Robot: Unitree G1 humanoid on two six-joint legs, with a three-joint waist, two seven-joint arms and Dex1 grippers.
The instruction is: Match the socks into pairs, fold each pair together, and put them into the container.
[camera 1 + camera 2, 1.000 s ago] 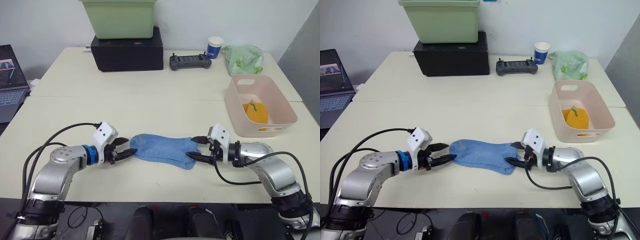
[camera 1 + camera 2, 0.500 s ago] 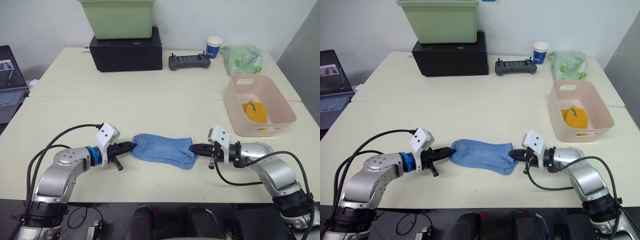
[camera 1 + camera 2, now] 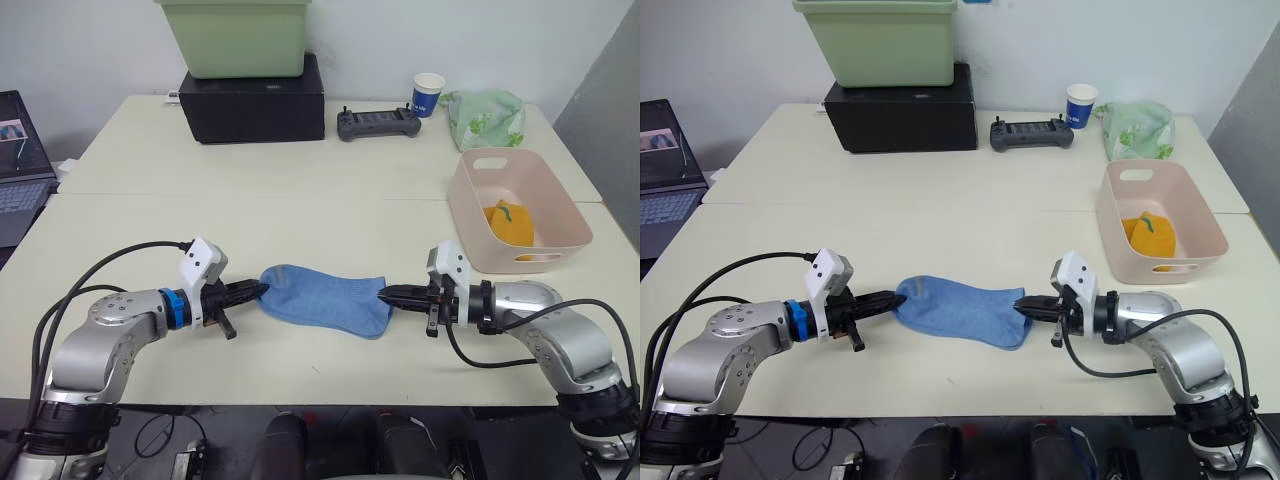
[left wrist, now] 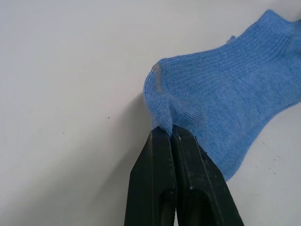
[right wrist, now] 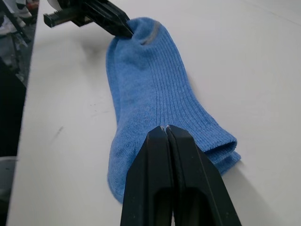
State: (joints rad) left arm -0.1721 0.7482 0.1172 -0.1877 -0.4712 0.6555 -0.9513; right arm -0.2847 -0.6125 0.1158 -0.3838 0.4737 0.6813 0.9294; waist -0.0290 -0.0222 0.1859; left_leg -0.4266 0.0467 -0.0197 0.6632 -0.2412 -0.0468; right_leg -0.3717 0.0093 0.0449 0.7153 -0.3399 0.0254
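stretching flat, the blue socks [image 3: 322, 299] are pinched by left gripper [image 3: 258, 290] and right gripper [image 3: 386, 295]; an orange bundle [image 3: 510, 224], seemingly folded, is already lying in the container [image 3: 470, 234].

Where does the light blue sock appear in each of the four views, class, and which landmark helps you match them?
Left eye view: blue sock on the table's near part, between both grippers.
Right eye view: same place.
Left wrist view: its end pinched at the fingertips.
Right wrist view: stretching away from the fingertips.
Shared landmark: the left gripper clamped on the far end.
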